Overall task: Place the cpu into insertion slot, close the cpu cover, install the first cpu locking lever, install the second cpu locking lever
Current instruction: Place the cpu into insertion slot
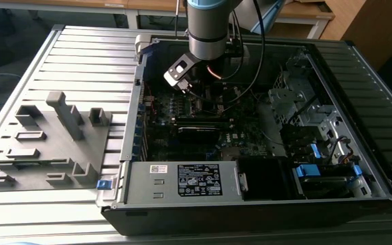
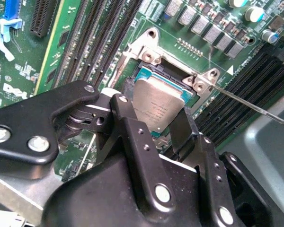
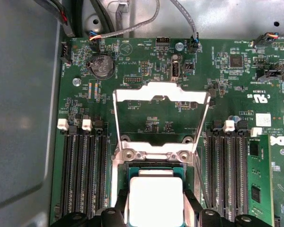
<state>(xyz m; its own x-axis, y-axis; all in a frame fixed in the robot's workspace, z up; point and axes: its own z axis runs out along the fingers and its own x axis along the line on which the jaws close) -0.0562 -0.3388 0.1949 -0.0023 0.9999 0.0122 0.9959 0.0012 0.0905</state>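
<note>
Overall, a slatted metal table carries an open computer case lying on its side. The robot arm reaches down into the far half of the case. A grey moulded fixture lies on the table at the exterior view's left, just beside the case. A silver box with a white label occupies the near edge of the case.

Inside, the green motherboard lies flat. Black memory slots flank the socket on both sides.

The cpu cover is swung open. In the first wrist view its silver frame lies back beyond the socket hinge, with bare board visible through its square opening.

The gripper is closed to the width of the cpu. One black finger presses against each of two opposite edges of the chip, as both wrist views show. The cpu is directly over the socket. Whether it is fully seated cannot be determined.

A thin metal rod extends outward from one corner of the socket bracket. A round coin cell sits on the board beyond the open cover.
</note>
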